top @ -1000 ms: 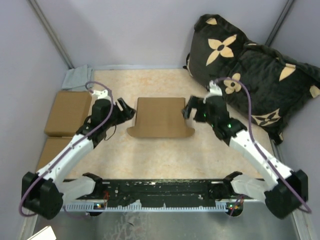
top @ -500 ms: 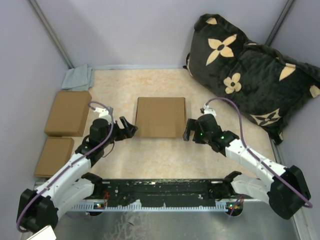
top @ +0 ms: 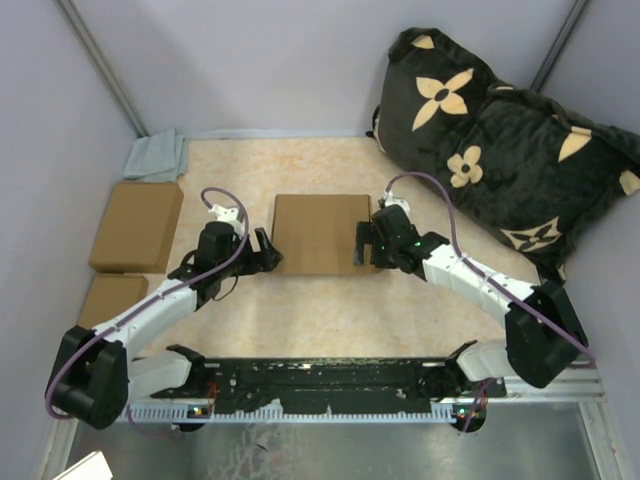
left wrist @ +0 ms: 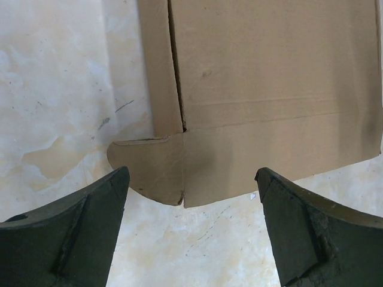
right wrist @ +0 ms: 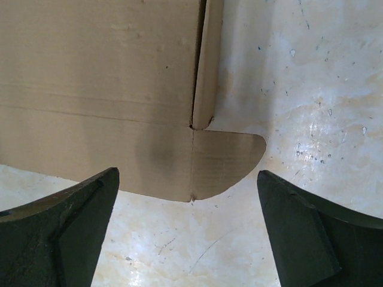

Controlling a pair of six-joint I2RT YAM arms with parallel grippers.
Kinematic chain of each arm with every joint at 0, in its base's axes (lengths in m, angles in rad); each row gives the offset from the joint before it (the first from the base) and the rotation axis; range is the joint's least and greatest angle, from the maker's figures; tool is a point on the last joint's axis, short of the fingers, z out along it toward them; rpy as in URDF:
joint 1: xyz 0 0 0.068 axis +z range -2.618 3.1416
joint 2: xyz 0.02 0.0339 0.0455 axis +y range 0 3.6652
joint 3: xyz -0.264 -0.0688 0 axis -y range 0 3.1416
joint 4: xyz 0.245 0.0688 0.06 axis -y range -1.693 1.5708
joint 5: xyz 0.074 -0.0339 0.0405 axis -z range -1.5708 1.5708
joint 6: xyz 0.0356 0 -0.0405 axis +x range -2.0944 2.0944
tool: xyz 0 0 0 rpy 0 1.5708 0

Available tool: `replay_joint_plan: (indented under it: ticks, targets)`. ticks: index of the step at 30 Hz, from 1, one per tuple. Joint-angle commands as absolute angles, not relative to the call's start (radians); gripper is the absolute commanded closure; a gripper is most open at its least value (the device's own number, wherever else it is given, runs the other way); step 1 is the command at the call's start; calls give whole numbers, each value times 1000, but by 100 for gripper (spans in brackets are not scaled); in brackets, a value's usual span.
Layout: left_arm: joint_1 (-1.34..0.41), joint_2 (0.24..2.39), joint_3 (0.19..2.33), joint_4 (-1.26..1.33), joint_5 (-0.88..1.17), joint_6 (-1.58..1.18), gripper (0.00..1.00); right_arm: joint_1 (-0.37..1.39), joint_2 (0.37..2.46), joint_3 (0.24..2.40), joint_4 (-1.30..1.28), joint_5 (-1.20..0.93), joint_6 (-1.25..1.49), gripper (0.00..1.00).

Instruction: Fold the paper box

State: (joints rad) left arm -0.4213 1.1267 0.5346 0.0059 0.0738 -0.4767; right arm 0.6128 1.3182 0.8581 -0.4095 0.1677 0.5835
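Observation:
The paper box (top: 318, 233) lies flat in the middle of the table, a plain brown square with flaps. My left gripper (top: 268, 250) is open at its near left corner. In the left wrist view (left wrist: 190, 178) the fingers straddle the corner's rounded ear flap (left wrist: 149, 167) and touch nothing. My right gripper (top: 362, 245) is open at the near right corner. In the right wrist view (right wrist: 187, 174) the box panel (right wrist: 102, 78) and its rounded ear flap (right wrist: 230, 158) lie just ahead of the open fingers.
Two smaller brown cardboard blocks (top: 137, 225) (top: 110, 300) lie at the left edge, with a grey cloth (top: 155, 155) behind them. A black flower-patterned pillow (top: 500, 130) fills the back right. Walls close in the table on three sides.
Both grippers have dropped from the box's sides to its near corners and closed in on it. The front flap's rounded ears, plain from above a second ago, are now hidden under the grippers there.

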Motion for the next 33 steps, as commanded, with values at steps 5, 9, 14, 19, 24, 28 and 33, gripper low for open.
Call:
replay_joint_plan:
  ticks: [5,9,14,19,24,28,33]
  targets:
    - [-440,1158,564,48,65,-452,7,644,1403,917,-361,171,567,1]
    - [-448,1189,566,56,50,-449,7,660,1427,927,-353,199,566,1]
    - [-471,1218,563,78,46,-456,8,690,1453,943,-357,218,563,1]
    - [-492,1218,560,87,52,-451,8,721,1474,959,-371,241,559,1]
    - [-498,1205,555,85,100,-457,10,740,1476,960,-383,237,564,1]
    - [-499,1189,546,83,132,-468,11,752,1459,948,-383,224,578,2]
    - [-500,1191,540,97,175,-474,13,760,1447,934,-371,198,582,2]
